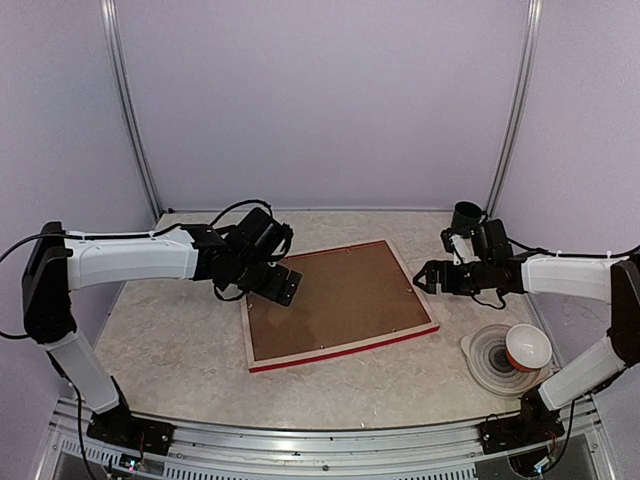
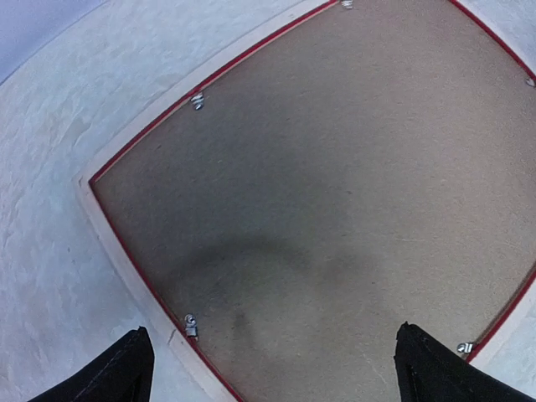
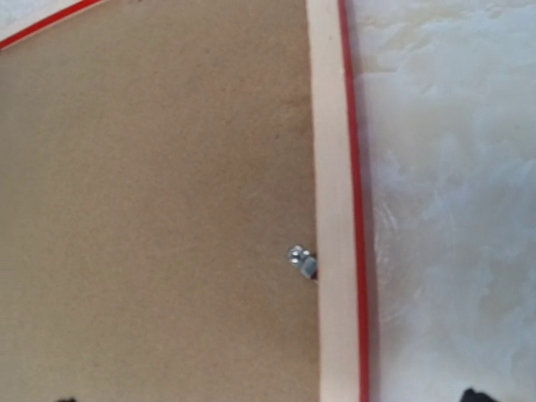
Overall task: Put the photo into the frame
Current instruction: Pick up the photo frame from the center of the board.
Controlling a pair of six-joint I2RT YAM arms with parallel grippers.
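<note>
Frame (image 1: 340, 351) face-down mid-picture, back up with the backing board (image 1: 335, 300) in it.
Your left pincer (image 1: 285, 288) and right pincer (image 1: 422, 278) flank it, released, holding nothing.

One frame (image 1: 345, 347), one backing board (image 1: 335, 295), one bowl (image 1: 528, 347), one plate (image 1: 490, 362), two grippers (image 1: 283, 286) (image 1: 421, 277)

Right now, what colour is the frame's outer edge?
Red on the frame, clearest in the right wrist view.

i see a pale marbled counter (image 1: 170, 340). at the lower right of the top view, a white bowl (image 1: 528, 346) with a reddish outside sits on a round, ringed grey dish (image 1: 488, 362). a plain brown backing board (image 1: 335, 300) lies flat at the centre, with small silver tabs (image 2: 198, 101) along its edges.
</note>
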